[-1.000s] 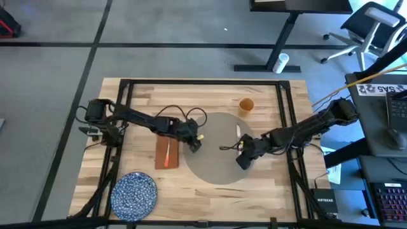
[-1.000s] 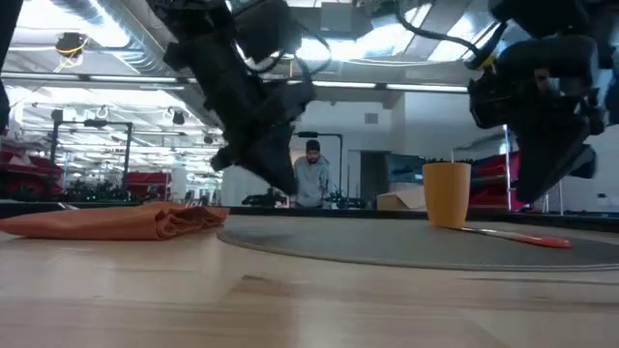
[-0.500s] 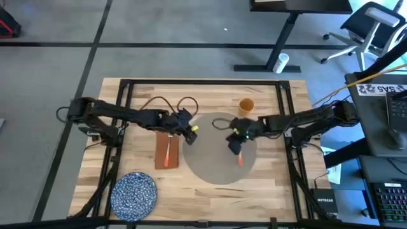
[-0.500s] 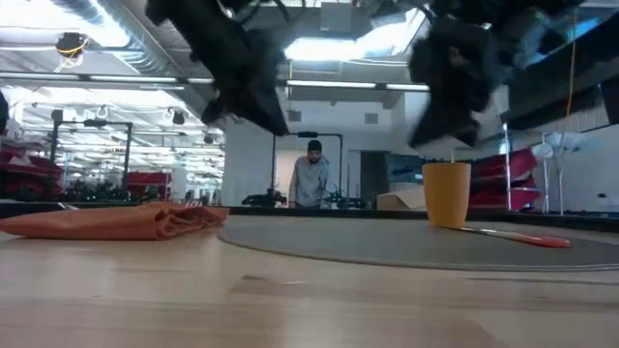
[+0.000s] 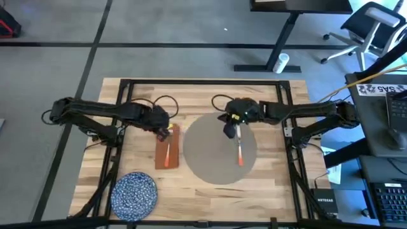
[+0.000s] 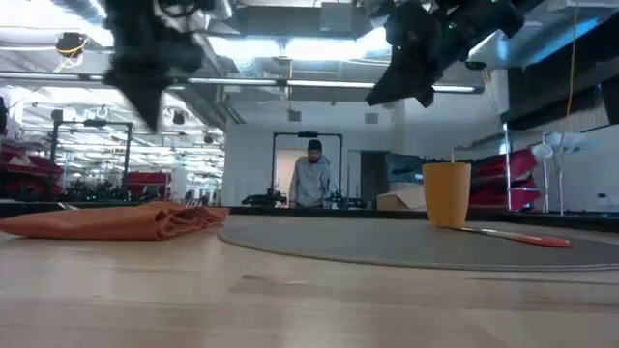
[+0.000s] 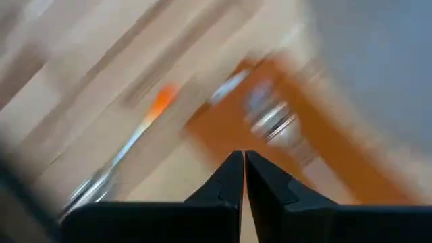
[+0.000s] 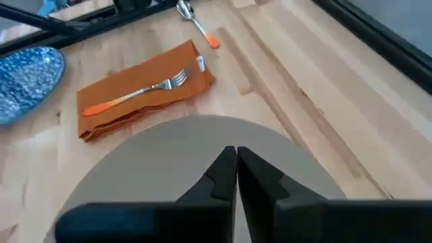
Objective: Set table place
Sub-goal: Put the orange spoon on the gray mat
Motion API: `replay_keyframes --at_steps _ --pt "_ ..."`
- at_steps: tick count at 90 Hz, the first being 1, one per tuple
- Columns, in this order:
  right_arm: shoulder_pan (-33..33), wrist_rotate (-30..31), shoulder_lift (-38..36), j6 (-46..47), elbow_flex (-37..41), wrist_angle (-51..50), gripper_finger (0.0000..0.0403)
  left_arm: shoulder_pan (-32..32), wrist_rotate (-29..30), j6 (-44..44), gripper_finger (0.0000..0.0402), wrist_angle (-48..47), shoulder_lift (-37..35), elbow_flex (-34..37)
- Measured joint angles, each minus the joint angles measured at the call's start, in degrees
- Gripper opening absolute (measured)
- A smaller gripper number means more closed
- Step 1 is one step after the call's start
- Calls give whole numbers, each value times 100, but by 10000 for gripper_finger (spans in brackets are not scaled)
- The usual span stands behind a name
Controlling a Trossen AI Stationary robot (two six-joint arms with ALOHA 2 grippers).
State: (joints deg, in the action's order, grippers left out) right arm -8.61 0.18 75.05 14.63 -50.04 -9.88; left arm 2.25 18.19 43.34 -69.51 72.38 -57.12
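our left gripper pinched together over the napkin, right gripper together too, above the place toward the table's far edge

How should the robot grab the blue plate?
By its rim, coming down from above. The blue plate lies flat on the table near the front left corner, so only its edge gives fingers a hold; the left gripper is closer.

Left gripper closed — above blurred orange napkin; table beneath.
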Motion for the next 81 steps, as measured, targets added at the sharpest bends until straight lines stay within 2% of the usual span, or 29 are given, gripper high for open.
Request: replay_keyframes --at_steps 6,13,30,47,54,61,81 --pt "-61 -136 0 1 -9 31 0 110 4 -177 0 -449 -9 2" --pt "-95 -144 0 24 -9 79 0 269 1 -747 0 -541 -6 6" --pt "-91 -64 4 296 -9 386 5 816 3 -2666 0 -53 20 46" --pt "-82 -69 4 423 -9 399 29 1753 -15 -4231 0 480 63 387" --pt "-81 -76 7 548 -9 385 42 2166 -265 -4799 0 671 131 499" --pt "-80 -78 7 622 -9 388 55 2487 -512 -5245 0 813 214 601" --pt "-80 -80 7 793 -9 381 74 3041 -718 -6049 13 851 547 658"
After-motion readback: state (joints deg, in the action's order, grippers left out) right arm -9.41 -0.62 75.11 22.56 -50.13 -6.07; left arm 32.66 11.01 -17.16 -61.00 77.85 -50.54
